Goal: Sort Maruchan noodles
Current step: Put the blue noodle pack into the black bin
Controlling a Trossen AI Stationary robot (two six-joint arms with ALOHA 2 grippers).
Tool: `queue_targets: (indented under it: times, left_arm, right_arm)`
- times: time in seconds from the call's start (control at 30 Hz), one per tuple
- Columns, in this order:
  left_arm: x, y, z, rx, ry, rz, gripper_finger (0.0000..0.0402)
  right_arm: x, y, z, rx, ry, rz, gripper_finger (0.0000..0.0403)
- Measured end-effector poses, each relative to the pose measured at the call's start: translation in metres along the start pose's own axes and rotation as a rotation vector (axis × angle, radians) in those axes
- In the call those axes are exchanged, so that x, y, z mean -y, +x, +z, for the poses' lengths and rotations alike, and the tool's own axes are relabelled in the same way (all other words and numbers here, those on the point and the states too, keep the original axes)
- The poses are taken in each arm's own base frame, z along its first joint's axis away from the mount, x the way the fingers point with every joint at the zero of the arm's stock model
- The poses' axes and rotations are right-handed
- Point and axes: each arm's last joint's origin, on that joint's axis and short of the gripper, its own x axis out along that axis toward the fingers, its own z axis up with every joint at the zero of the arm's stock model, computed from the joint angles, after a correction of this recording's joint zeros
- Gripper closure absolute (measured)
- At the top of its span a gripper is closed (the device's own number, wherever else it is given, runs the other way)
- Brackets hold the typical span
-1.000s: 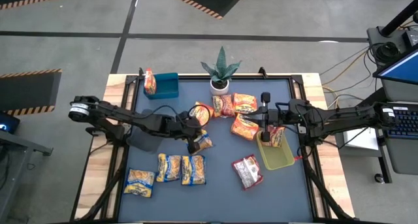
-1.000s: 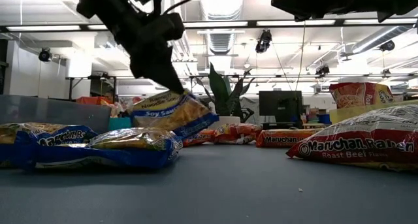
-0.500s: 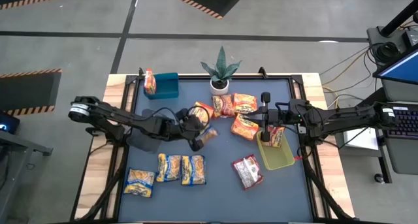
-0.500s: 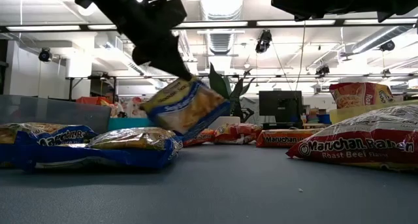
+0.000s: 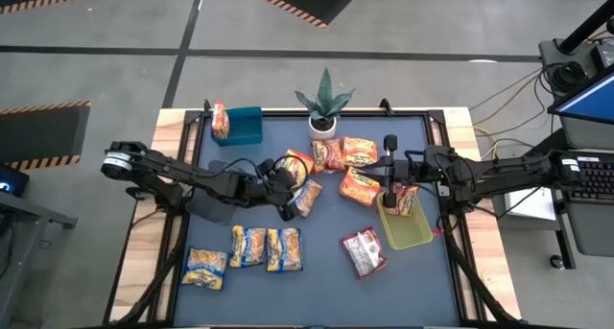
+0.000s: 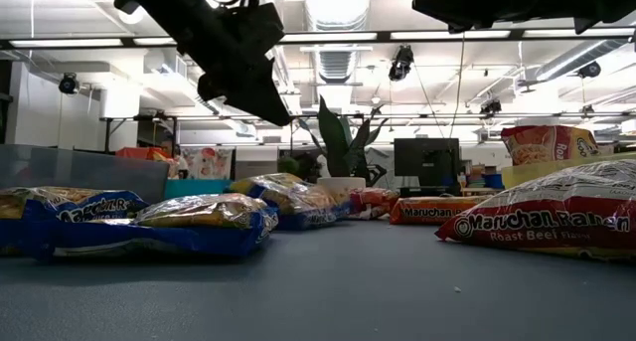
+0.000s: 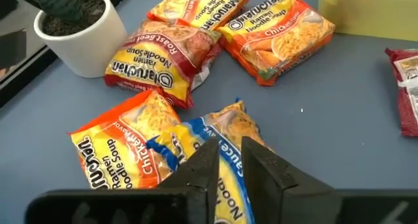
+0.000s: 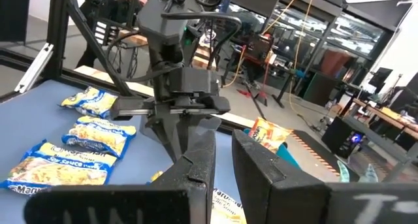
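Observation:
A yellow-and-blue noodle packet (image 5: pixel 307 197) (image 6: pixel 293 197) lies flat on the mat, one edge over an orange packet (image 7: pixel 124 152). My left gripper (image 5: pixel 291 202) (image 7: pixel 228 162) hangs just above its near end, fingers a little apart and off it. My right gripper (image 5: pixel 388 180) (image 8: pixel 224 159) waits level over the orange packets by the yellow-green bin (image 5: pixel 408 231), fingers nearly together with nothing between them. An orange packet (image 5: pixel 408 199) stands in that bin. Another orange packet (image 5: pixel 221 120) leans in the blue bin (image 5: pixel 247 126). Several packets lie loose on the mat.
A potted plant (image 5: pixel 324 108) stands at the far middle, with orange packets (image 5: pixel 343 153) beside it. Three yellow-and-blue packets (image 5: pixel 247 245) lie near left and a red-and-white one (image 5: pixel 365 252) near right. The mat between them is bare.
My left gripper swung the yellow-and-blue packet up and toward the far right, tilting it, then let go. The packet has fallen flat on the mat beside the orange packet. The gripper stays above it.

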Motion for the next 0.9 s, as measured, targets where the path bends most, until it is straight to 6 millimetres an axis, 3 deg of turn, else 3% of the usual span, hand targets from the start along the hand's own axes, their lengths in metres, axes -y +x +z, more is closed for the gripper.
queue_targets:
  times: [0.23,0.4,0.57,0.77,0.9]
  left_arm:
    - [0.013,-0.002,-0.015,-0.099,0.119,-0.168,0.0323]
    - [0.019,0.003,-0.029,-0.131,0.088,-0.113,0.0322]
    - [0.021,0.006,-0.031,-0.117,0.079,-0.088,0.0321]
    - [0.027,0.001,-0.035,-0.118,0.189,-0.108,0.0296]
    - [0.032,-0.004,-0.043,-0.149,0.285,-0.119,0.0278]
  right_arm:
    - [0.006,0.000,0.007,0.014,0.092,-0.133,0.0360]
    - [0.011,0.007,0.014,-0.065,0.191,-0.151,0.0360]
    - [0.011,0.023,0.014,-0.117,0.330,-0.136,0.0360]
    - [0.009,0.045,0.005,-0.226,0.524,-0.134,0.0347]
    - [0.002,0.058,-0.014,-0.349,0.634,-0.142,0.0315]
